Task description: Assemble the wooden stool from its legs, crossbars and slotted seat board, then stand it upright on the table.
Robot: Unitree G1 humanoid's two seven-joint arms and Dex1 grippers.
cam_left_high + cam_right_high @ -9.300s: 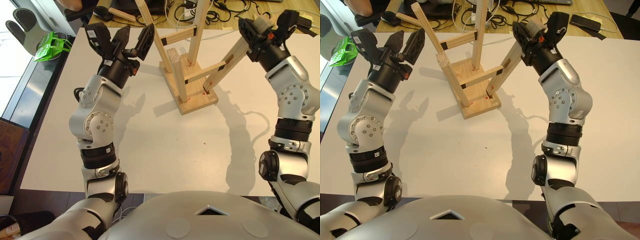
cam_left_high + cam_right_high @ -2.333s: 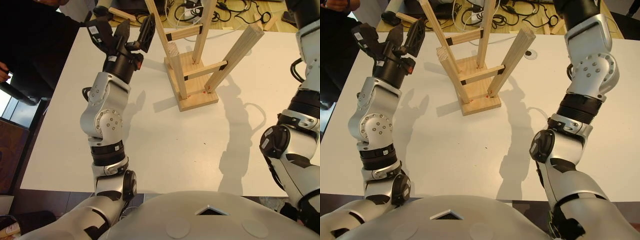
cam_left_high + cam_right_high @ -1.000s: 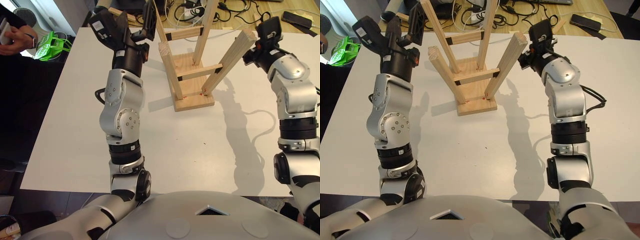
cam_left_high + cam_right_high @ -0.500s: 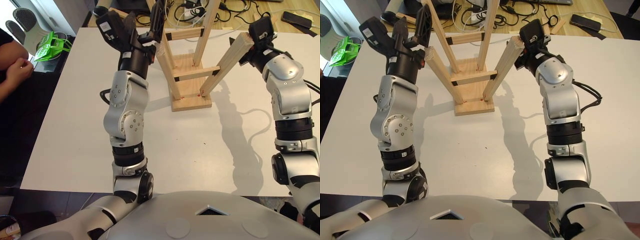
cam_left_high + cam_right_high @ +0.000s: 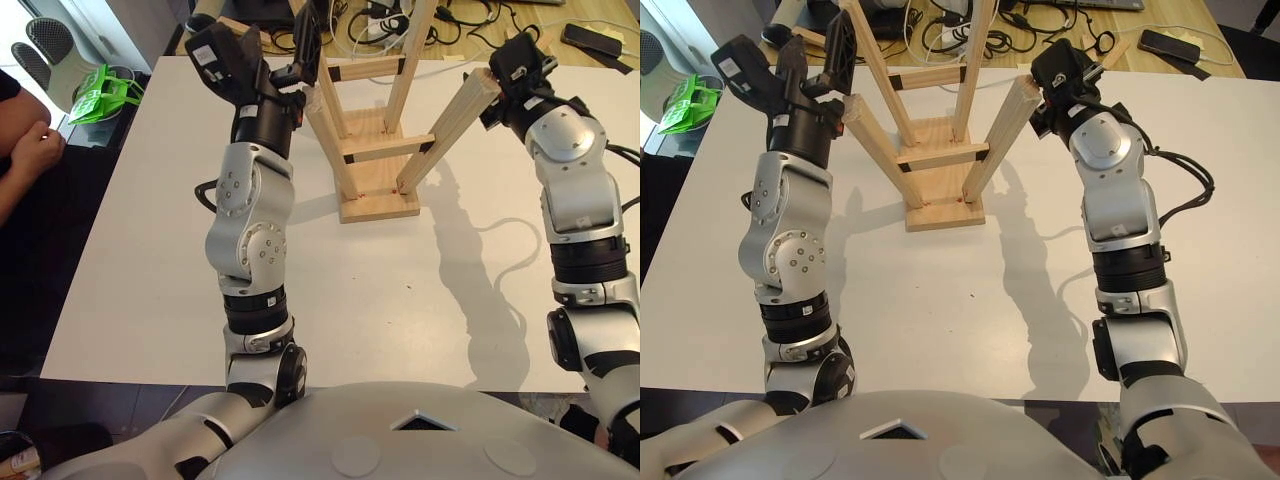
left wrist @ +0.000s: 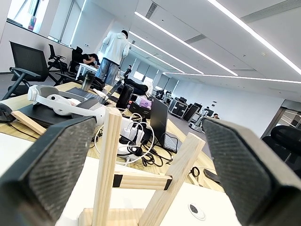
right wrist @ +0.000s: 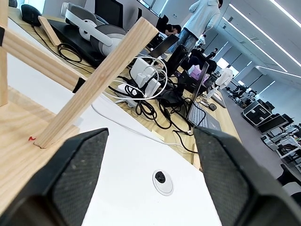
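One wooden stool (image 5: 375, 122) is counted on one white desk (image 5: 130, 260). Four legs (image 5: 995, 140), two visible crossbars (image 5: 940, 155) and one seat board (image 5: 380, 208) are made out. Two tools are seen: the left tool (image 5: 818, 48) and the right tool (image 7: 150, 134). One green bag (image 5: 100, 90) and one phone (image 5: 585, 33) are noted beyond the desk.

No legible text, number or label.
The green bag (image 5: 98, 92) off the desk's (image 5: 330, 300) left edge carries print too small to read. Small red marks sit on the seat board (image 5: 385, 207) at the foot of a leg (image 5: 445, 133), and black bands wrap the ends of a crossbar (image 5: 385, 150). None of these forms a letter or digit.
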